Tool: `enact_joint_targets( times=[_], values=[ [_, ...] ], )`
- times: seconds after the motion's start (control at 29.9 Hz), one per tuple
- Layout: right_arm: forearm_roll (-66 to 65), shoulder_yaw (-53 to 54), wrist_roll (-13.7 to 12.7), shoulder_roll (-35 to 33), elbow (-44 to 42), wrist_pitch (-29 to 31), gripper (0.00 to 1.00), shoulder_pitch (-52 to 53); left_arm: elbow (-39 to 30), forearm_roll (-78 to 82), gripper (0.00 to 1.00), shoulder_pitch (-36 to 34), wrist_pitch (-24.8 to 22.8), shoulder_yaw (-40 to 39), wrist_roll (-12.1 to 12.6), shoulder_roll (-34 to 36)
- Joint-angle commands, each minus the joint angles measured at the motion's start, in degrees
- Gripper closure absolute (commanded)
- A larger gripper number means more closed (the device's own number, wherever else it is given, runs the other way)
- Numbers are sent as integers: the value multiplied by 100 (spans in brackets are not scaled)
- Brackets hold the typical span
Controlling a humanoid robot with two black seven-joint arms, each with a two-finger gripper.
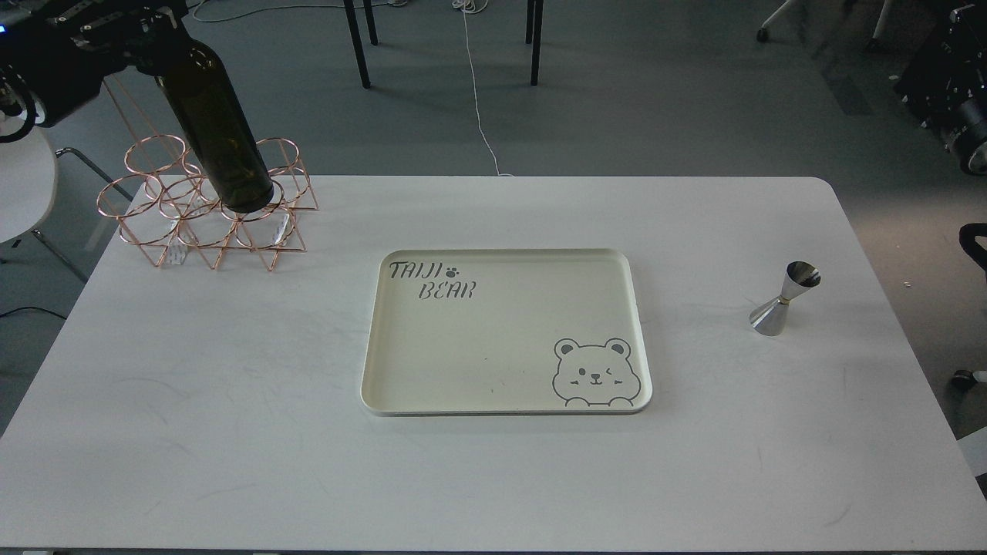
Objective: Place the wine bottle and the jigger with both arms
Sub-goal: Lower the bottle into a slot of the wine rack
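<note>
The wine bottle (220,131) is dark olive-green and hangs tilted at the far left, neck up to the left. Its base hovers over the rings of the copper wire rack (208,208). My left gripper (158,38) is shut on the bottle's neck, which it hides. The silver jigger (785,299) stands upright on the table at the right, with nothing touching it. The cream tray (370,370), printed with a bear, lies empty at the table's middle. My right gripper is just in view at the top right.
The white table (231,432) has rounded corners. A white chair (19,185) stands off its left edge. My dark right arm hangs in the air at the back right, and black chair legs (358,46) stand beyond the table.
</note>
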Motion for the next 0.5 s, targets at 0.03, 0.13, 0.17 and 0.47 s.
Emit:
enact_joint_targets(
  times=[0.03,0.13,0.17,0.47],
  values=[
    [0,0,0,-39,4,10,2,9,-26,1,85,-80,-15,-60,-7,20],
    [0,0,0,-39,4,10,2,9,-26,-8,84,-80,-15,-60,-16,20],
    [0,0,0,-39,4,1,2,9,-26,-8,84,-71,-6,-60,-16,12],
    [0,0,0,-4,4,10,2,9,-26,-16,81,-18,11,141,-8,-138]
  ],
)
